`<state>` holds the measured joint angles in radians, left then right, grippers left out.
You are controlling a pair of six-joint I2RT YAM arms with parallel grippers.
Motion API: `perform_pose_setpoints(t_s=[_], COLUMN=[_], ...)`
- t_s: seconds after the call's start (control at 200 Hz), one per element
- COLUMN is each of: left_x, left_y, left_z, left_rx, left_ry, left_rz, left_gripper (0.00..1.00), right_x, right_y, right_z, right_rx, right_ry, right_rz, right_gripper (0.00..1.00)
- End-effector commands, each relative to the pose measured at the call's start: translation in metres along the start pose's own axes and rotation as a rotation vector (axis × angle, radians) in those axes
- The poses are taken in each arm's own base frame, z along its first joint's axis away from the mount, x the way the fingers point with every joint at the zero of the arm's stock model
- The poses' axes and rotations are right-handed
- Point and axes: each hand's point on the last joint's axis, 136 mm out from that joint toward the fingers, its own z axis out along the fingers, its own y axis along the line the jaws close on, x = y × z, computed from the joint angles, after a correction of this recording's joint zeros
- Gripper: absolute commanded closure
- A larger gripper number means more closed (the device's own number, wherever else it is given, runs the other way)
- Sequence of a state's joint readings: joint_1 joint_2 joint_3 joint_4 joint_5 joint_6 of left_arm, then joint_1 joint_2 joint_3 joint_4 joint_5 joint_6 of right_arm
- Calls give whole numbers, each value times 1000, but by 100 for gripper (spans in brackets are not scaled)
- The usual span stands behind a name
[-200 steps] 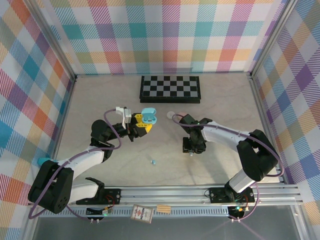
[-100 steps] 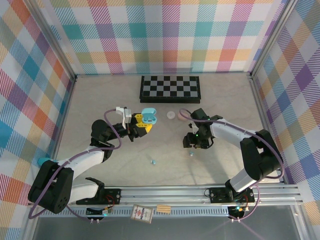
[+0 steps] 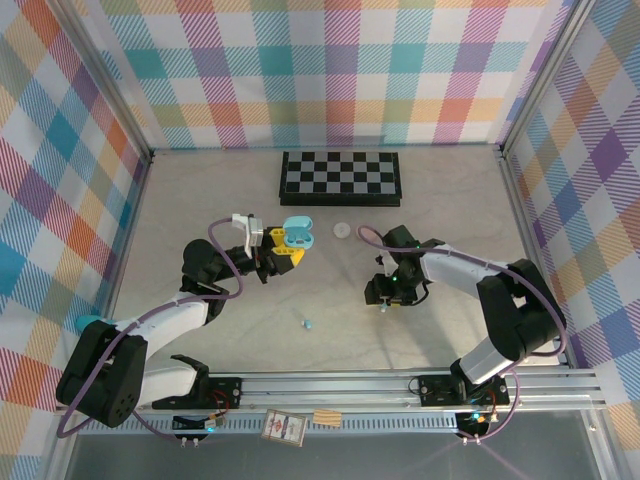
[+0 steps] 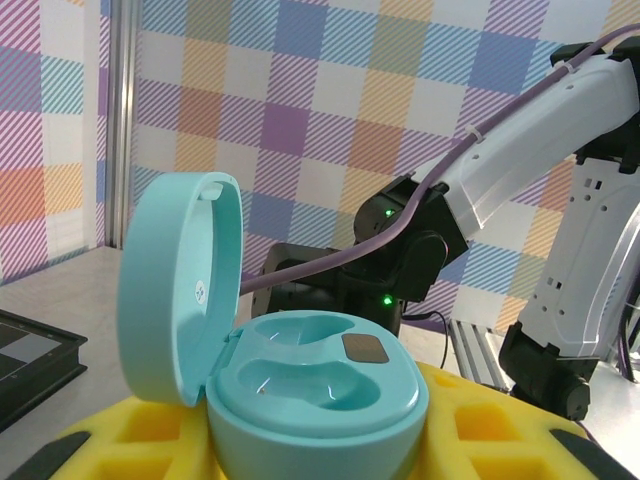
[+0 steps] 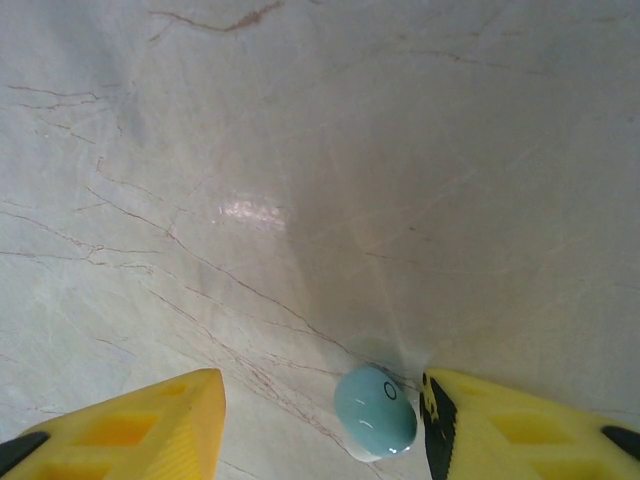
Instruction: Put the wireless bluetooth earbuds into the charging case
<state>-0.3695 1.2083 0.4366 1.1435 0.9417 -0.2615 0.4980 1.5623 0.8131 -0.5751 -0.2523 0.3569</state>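
A pale marbled table (image 3: 200, 200) lies inside bright plaid walls (image 3: 330, 70); a folded checkerboard (image 3: 340, 177) sits at the far edge.

The left gripper (image 3: 285, 248) is clamped on the charging case (image 4: 310, 385); in the left wrist view its yellow fingers (image 4: 130, 440) press the teal base from both sides. The case is held upright above the table, its lid (image 4: 175, 285) hinged open toward the far side; the 2 moulded wells inside look bare. The left arm (image 3: 180, 315) runs from its base at the near left corner, bends at the elbow and reaches toward the middle of the table, with the wrist about level.

The right gripper (image 3: 385, 298) points down at the table, jaws apart and grasping nothing. In the right wrist view 1 teal earbud (image 5: 375, 410) lies on the surface between the yellow fingers (image 5: 130, 420); it sits just beside the right-hand finger in that view, well apart from the other, and whether it touches I cannot tell. The right arm (image 3: 500, 300) arches from its base at the near right corner and folds back leftward, with the wrist turned down.

A second teal earbud (image 3: 307, 323) lies on the table nearer the bases, between the 2 arms; a small pale round object (image 3: 343, 230) rests just to the right of the case.
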Motion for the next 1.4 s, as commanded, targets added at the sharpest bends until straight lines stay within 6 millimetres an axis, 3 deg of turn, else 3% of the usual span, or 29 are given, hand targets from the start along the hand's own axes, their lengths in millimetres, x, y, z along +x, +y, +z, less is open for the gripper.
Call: perform_pose_setpoints(t_s=[0.0, 0.715, 1.23, 1.395], left_x=[-18, -18, -16, -16], left_y=[-7, -7, -5, -5], left_z=[-1, 0, 1, 1], left_rx=[29, 34, 37, 39], left_ry=[-29, -28, -21, -23], left_rz=[71, 73, 66, 66], left_gripper=[67, 67, 67, 67], right_x=[5, 9, -2, -2], right_y=[3, 3, 6, 9], right_z=[3, 7, 8, 8], right_rx=[-38, -50, -52, -68], right_ry=[13, 18, 1, 3], right_rz=[-5, 22, 55, 65], right_gripper=[47, 71, 71, 76])
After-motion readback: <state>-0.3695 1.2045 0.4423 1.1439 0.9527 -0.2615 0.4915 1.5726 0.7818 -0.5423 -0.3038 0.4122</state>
